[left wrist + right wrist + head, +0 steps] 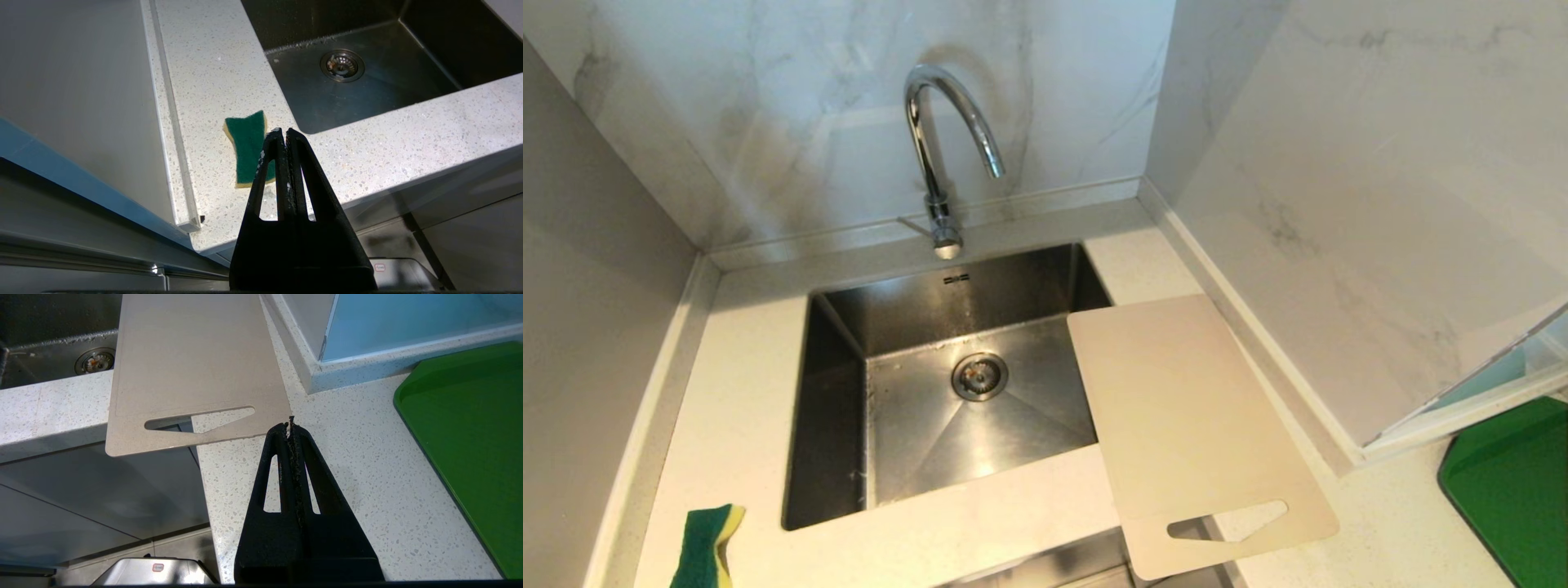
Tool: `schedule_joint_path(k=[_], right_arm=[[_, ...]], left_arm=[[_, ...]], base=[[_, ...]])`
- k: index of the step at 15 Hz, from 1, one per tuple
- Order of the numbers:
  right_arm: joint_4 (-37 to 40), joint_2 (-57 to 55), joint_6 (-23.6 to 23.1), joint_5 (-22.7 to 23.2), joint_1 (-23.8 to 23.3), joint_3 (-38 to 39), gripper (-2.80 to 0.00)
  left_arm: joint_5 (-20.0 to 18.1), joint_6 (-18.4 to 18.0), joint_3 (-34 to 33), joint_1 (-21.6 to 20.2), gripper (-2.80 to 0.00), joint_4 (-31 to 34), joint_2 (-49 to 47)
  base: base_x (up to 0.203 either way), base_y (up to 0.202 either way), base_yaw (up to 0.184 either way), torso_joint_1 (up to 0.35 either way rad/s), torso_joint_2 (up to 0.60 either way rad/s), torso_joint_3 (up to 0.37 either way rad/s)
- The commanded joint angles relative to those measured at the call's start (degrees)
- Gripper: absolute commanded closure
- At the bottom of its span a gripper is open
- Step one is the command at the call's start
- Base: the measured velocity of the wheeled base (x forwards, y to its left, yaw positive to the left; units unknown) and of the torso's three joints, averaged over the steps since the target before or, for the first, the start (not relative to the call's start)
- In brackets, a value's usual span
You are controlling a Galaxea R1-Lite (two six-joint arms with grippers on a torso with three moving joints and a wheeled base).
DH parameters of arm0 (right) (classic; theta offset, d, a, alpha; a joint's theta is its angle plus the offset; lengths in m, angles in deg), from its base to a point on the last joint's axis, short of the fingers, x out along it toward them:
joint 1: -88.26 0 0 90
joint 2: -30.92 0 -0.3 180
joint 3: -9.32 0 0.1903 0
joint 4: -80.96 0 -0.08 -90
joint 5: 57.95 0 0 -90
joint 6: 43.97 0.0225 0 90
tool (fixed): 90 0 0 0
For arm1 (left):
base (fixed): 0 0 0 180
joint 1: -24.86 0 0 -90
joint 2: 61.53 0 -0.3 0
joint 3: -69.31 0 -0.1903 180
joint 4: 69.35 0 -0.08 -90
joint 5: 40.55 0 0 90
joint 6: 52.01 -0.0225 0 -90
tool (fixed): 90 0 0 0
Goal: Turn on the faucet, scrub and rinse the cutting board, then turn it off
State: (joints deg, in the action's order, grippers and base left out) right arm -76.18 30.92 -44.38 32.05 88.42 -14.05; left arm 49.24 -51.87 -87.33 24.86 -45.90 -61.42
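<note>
Standing: nothing begun yet, by the look of it.
Faucet [939, 155]: at the far side of the sink [833, 408], no water running that I can see, so turning it on is left to do.
Cutting board [1184, 425]: flat on the counter right of the sink, one long edge over the basin, handle slot at the near end overhanging the counter edge; looks dry and unscrubbed.
Sponge [709, 545]: near left corner of the counter, untouched.
Left gripper [281, 131]: jaws pressed together, empty, held off the near edge close to the sponge.
Right gripper [291, 424]: jaws together, empty, near the board's slot end.
Green mat [1515, 490]: far right, not involved.
Left to do: all of it.
</note>
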Motion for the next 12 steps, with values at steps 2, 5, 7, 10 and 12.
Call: schedule_joint_path(k=[2, 5, 7, 10, 12], right_arm=[[0.0, 0.0, 0.0, 0.0, 0.0, 0.0, 0.0], [0.0, 0.0, 0.0, 0.0, 0.0, 0.0, 0.0], [0.0, 0.0, 0.0, 0.0, 0.0, 0.0, 0.0], [0.0, -0.1, 0.0, 0.0, 0.0, 0.0, 0.0], [0.0, 0.0, 0.2, 0.0, 0.0, 0.0, 0.0]], left_arm=[[0.0, 0.0, -0.2, -0.1, 0.0, 0.0, 0.0], [0.0, 0.0, -0.2, -0.1, 0.0, 0.0, 0.0], [0.0, 0.0, -0.2, -0.1, 0.0, 0.0, 0.0], [0.0, 0.0, -0.2, -0.1, 0.0, 0.0, 0.0], [0.0, 0.0, -0.2, -0.1, 0.0, 0.0, 0.0]], base=[[0.0, 0.0, 0.0, 0.0, 0.0, 0.0], [0.0, 0.0, 0.0, 0.0, 0.0, 0.0], [0.0, 0.0, 0.0, 0.0, 0.0, 0.0], [0.0, 0.0, 0.0, 0.0, 0.0, 0.0], [0.0, 0.0, 0.0, 0.0, 0.0, 0.0]])
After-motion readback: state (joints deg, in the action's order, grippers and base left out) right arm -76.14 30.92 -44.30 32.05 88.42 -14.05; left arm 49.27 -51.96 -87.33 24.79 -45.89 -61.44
